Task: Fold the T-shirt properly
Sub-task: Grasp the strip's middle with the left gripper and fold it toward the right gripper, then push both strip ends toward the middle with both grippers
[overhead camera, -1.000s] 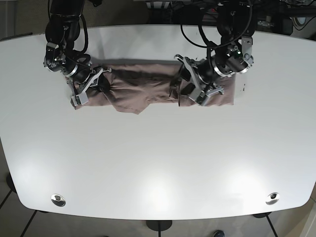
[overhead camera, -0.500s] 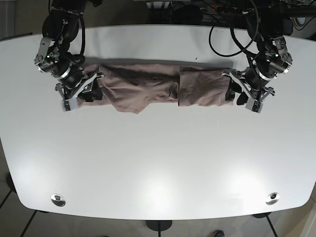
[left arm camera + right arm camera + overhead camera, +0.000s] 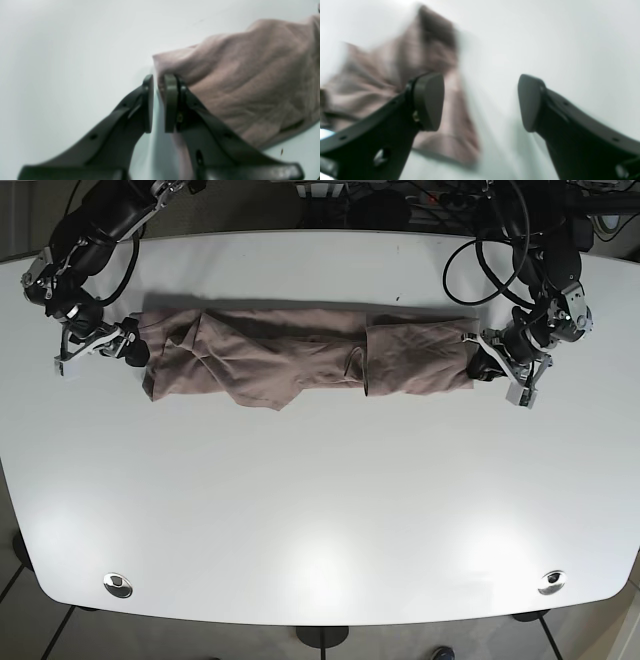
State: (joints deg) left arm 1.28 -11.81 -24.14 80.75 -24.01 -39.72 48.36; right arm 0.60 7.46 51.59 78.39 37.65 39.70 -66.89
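Observation:
The brown T-shirt (image 3: 300, 355) lies as a long wrinkled band across the far half of the white table (image 3: 320, 500). At its right end in the base view, my left gripper (image 3: 480, 366) rests on the cloth. The left wrist view shows that gripper (image 3: 160, 100) nearly closed, with the T-shirt (image 3: 250, 75) edge pinched between its fingers. My right gripper (image 3: 128, 348) sits just off the shirt's left end. In the blurred right wrist view this gripper (image 3: 480, 102) is wide open with the shirt's edge and bare table between its fingers, and the T-shirt (image 3: 382, 75) lies behind one finger.
Two metal grommets (image 3: 118, 584) (image 3: 551, 581) sit near the table's front edge. Black cables (image 3: 480, 250) hang over the back right. The table's curved edges run close beside both arms.
My right arm has pulled left, away from the shirt's left end, which now lies flat. My left gripper has moved outward onto the shirt's right edge and closed.

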